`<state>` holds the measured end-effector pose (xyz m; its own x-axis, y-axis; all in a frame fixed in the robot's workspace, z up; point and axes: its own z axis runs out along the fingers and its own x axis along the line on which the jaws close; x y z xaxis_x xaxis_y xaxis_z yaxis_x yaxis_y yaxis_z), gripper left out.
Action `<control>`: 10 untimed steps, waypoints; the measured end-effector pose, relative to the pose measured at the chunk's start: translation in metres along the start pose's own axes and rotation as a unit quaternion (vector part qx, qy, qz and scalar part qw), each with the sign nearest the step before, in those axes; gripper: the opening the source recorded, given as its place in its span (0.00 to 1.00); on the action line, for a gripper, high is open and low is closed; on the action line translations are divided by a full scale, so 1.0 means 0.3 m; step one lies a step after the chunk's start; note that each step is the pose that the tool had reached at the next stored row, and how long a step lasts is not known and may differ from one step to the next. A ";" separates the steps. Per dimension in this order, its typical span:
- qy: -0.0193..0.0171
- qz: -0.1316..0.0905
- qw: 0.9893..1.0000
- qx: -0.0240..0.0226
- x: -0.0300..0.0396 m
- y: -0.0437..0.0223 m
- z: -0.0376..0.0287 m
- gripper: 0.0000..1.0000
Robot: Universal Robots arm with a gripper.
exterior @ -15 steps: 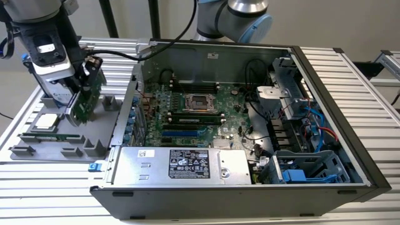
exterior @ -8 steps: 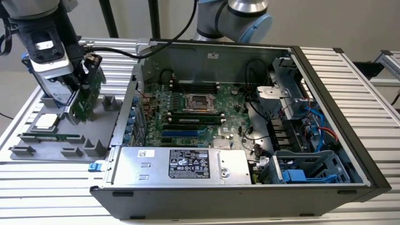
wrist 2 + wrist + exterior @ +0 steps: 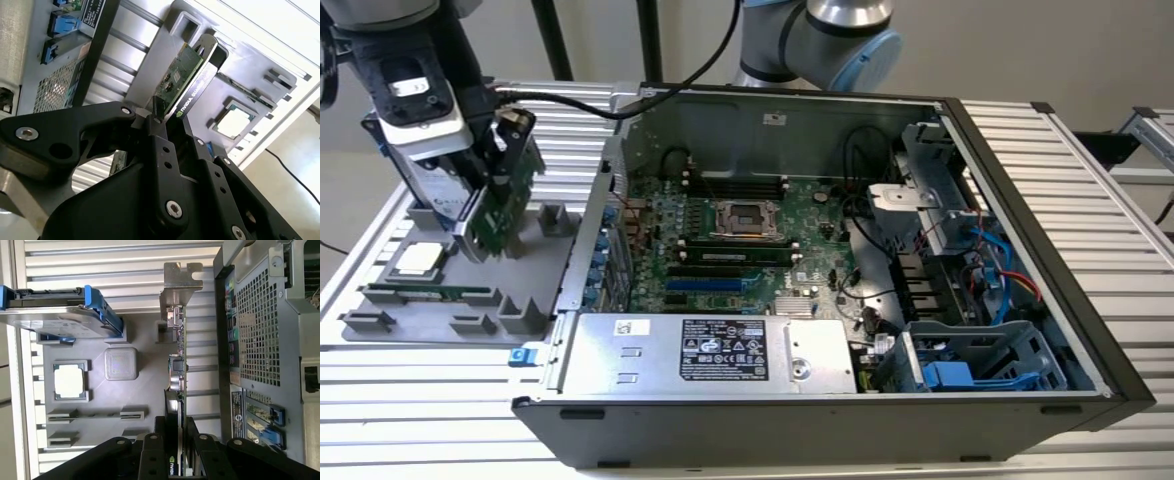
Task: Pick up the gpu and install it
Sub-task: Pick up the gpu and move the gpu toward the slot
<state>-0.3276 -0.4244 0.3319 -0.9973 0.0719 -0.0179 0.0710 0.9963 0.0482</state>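
My gripper (image 3: 491, 178) is shut on the gpu (image 3: 502, 212), a thin card with a green board face, a black cooler side and a silver end bracket (image 3: 180, 282). The card hangs upright and slightly tilted just above the grey parts tray (image 3: 400, 330) at the exterior view's left, beside the open computer case (image 3: 1014, 210). In both wrist views the black fingers (image 3: 159, 135) clamp the card's edge, with the gpu (image 3: 187, 82) reaching out beyond the gripper (image 3: 176, 426) over the tray.
The case lies open with its motherboard (image 3: 720, 240) and blue slots (image 3: 707, 285) facing up. A power supply (image 3: 707, 352) fills its near side. On the tray rest a processor (image 3: 420, 260), a memory stick (image 3: 427, 293) and a silver hard drive with blue frame (image 3: 60, 315).
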 end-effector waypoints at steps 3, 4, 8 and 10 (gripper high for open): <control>0.000 0.000 1.000 0.000 0.000 0.000 -0.009 0.00; 0.000 0.000 1.000 0.000 0.000 0.001 -0.011 0.00; 0.000 0.000 1.000 0.000 0.000 0.001 -0.021 0.00; 0.000 0.000 1.000 0.000 0.000 0.001 -0.026 0.00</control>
<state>-0.3277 -0.4244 0.3395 -0.9972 0.0720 -0.0179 0.0710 0.9963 0.0482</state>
